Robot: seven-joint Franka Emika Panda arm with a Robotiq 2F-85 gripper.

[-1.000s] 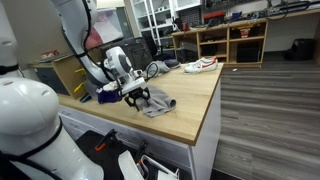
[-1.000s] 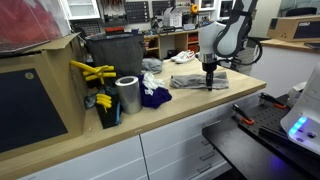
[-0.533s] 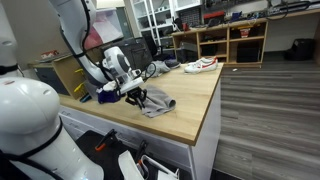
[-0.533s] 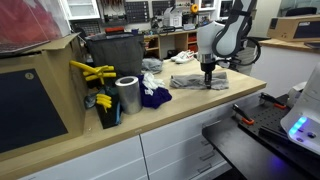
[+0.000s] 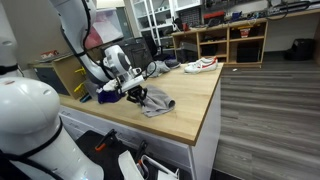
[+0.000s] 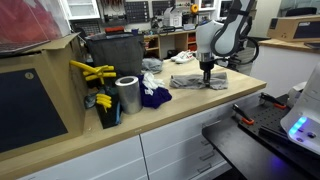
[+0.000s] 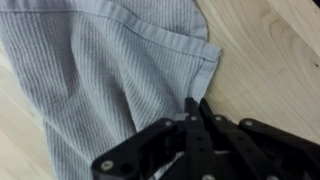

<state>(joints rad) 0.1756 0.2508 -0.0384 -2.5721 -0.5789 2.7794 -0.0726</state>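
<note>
A grey ribbed cloth (image 7: 100,60) lies rumpled on the wooden worktop (image 7: 270,60). It also shows in both exterior views (image 5: 158,104) (image 6: 195,83). My gripper (image 7: 197,103) points straight down at the cloth's hemmed edge. Its two black fingers are pressed together at the tips, pinching the hem near a corner. In both exterior views the gripper (image 5: 138,97) (image 6: 207,73) stands low over the cloth, touching it. The pinched spot itself is hidden by the fingers.
A white shoe (image 5: 200,66) lies at the far end of the worktop. A dark blue cloth (image 6: 153,97), a metal can (image 6: 127,95), yellow tools (image 6: 92,72) and a dark bin (image 6: 112,55) stand along the same counter. The worktop's edge (image 5: 205,125) drops to the floor.
The jaws have closed from wide apart to shut at the cloth's hem. The arm has hardly moved.
</note>
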